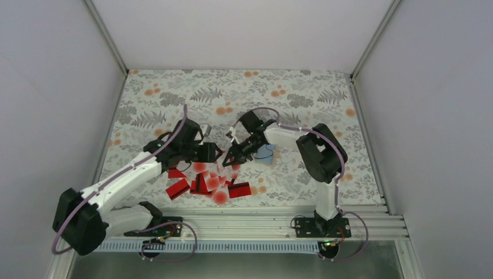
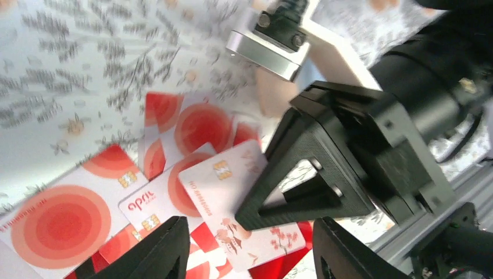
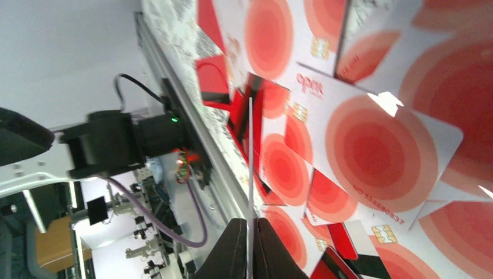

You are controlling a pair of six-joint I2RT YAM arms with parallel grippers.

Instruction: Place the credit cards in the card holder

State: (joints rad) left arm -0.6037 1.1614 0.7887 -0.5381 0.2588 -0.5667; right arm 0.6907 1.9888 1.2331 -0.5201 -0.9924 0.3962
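Cards (image 1: 209, 183), red or white-dotted, lie scattered flat on the patterned tabletop (image 1: 174, 93). Above them the left fingers (image 2: 165, 250) stand apart, released and empty. Just to the right, the right fingers (image 3: 235, 250) are clenched on one card (image 3: 250, 151), seen edge-on. Apparently its long axis runs across the fingertips, probably suiting slotting. The card holder (image 1: 265, 153) lies further right, behind that wrist.

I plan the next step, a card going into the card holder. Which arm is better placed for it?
Probably the right. The right gripper is shut on a card, and the card holder lies beside that arm. The left gripper is open, holding nothing.
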